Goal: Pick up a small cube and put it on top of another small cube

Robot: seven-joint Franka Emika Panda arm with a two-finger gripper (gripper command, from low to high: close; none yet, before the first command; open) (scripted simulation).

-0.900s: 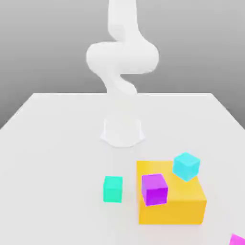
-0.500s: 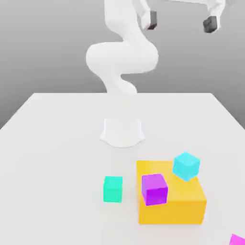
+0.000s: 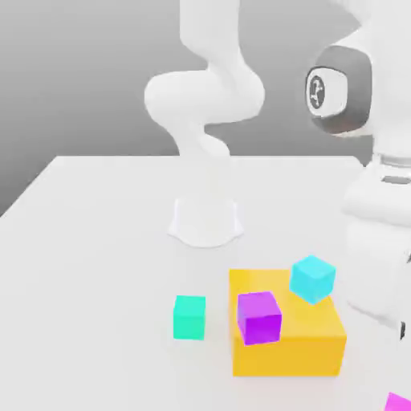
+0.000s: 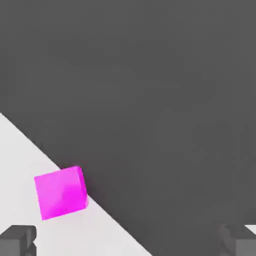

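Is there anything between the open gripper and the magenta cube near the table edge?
Nothing visible. In the hand view the magenta cube sits alone on bare table ahead of the gripper, its fingertips spread wide apart.

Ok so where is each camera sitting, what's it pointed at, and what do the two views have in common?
Exterior view: off the arm, facing the robot's base across the table; arm looms at its right.
Hand view: on the hand, looking past the open gripper at the table's edge.
Shared: the magenta cube, at the exterior view's lower right corner.

White table [image 3: 104, 233], grey backdrop [image 3: 72, 72]
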